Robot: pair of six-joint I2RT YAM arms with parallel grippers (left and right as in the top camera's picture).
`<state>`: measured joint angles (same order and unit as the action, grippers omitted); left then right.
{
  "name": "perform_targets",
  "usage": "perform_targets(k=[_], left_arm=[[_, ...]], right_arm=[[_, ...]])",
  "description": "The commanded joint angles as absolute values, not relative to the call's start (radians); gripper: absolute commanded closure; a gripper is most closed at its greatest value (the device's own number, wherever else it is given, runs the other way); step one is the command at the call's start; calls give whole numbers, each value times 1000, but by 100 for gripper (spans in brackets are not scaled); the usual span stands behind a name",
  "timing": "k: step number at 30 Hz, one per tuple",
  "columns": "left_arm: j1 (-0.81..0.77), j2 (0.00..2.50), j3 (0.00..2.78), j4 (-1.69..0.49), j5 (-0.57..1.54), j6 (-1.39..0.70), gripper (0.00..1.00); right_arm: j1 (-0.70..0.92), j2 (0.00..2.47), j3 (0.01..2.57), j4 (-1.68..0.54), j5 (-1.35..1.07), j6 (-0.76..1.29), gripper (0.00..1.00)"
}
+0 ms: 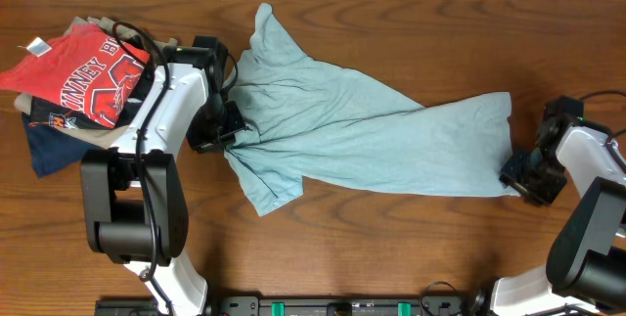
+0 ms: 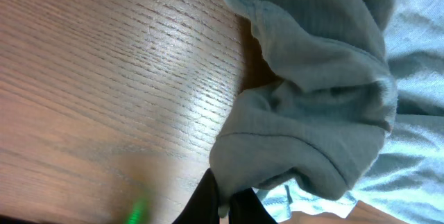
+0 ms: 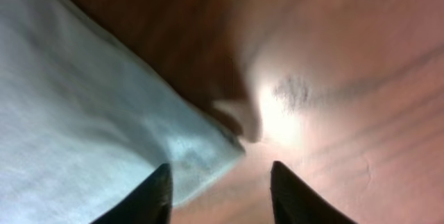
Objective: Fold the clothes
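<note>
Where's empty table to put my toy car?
The bare brown wooden table shows between the pale blue-grey T-shirt and the near edge, and beyond the shirt along the far edge. The left is crowded: a red-topped pile of folded clothes and the white left arm.

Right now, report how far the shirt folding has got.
Done: no fold yet; the shirt lies stretched out across the table. In hand: left jaws shut on a bunch near its sleeve end; right jaws open at the hem corner, gripping nothing. Left: every fold.
</note>
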<state>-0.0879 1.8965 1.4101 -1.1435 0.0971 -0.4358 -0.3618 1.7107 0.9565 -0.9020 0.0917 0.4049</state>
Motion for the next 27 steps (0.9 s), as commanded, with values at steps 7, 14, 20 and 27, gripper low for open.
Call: perform_targets(k=[7, 14, 20, 27], left_arm=[[-84, 1895, 1410, -1142, 78, -419, 94], [-84, 1895, 1410, -1143, 78, -419, 94], [-84, 1895, 1410, -1143, 78, -419, 94], [-84, 1895, 1410, -1142, 78, -419, 94]], right_arm=[[-373, 1693, 954, -885, 70, 403, 39], [-372, 1709, 908, -762, -1, 403, 39], [-372, 1713, 873, -754, -35, 402, 40], [-372, 1713, 873, -773, -34, 402, 45]])
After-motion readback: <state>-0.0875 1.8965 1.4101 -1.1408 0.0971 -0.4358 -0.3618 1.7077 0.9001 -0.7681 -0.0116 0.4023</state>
